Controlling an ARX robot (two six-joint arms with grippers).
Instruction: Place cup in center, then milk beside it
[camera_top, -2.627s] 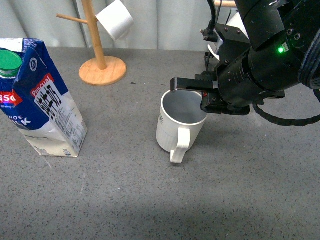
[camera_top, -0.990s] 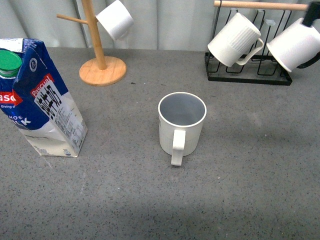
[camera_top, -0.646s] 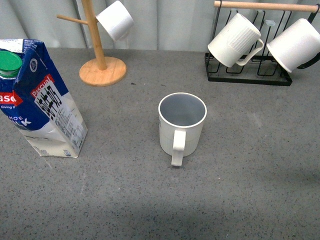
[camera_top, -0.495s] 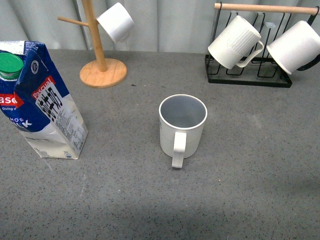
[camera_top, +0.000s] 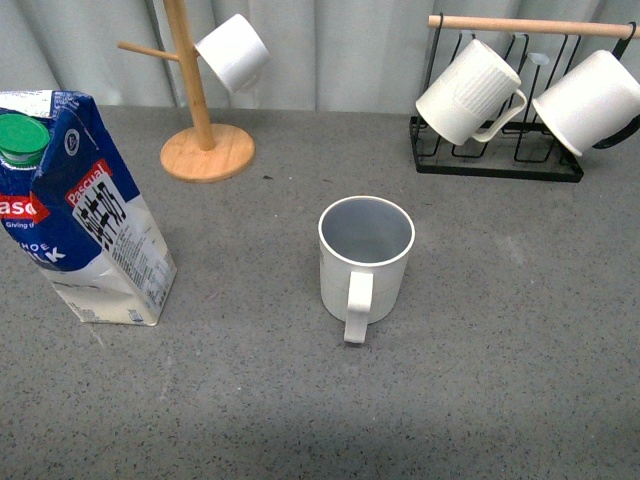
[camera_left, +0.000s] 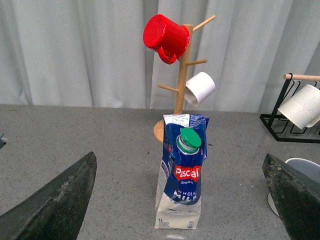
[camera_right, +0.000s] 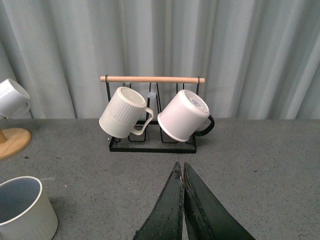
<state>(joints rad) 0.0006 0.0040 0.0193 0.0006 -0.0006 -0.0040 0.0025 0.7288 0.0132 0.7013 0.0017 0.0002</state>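
The cup (camera_top: 365, 262), a smooth white mug with a grey inside, stands upright in the middle of the grey table with its handle toward me. The milk (camera_top: 85, 215), a tall blue-and-white carton with a green cap, stands at the left, well apart from the cup. Neither arm shows in the front view. In the left wrist view my left gripper (camera_left: 179, 159) is open wide, back from the milk (camera_left: 182, 185), which stands framed between its fingers; the cup (camera_left: 300, 167) peeks out at one side. My right gripper (camera_right: 181, 167) is shut and holds nothing, with the cup (camera_right: 22, 210) off to one side.
A wooden mug tree (camera_top: 205, 150) at the back left carries a small white cup (camera_top: 232, 50) and a red mug (camera_left: 165, 32). A black wire rack (camera_top: 497, 165) at the back right holds a ribbed mug (camera_top: 468, 88) and a smooth white mug (camera_top: 590, 100).
My right arm, which was at the cup's rim, has pulled back out of the front view. The cup stays upright in the middle. The milk has not moved.
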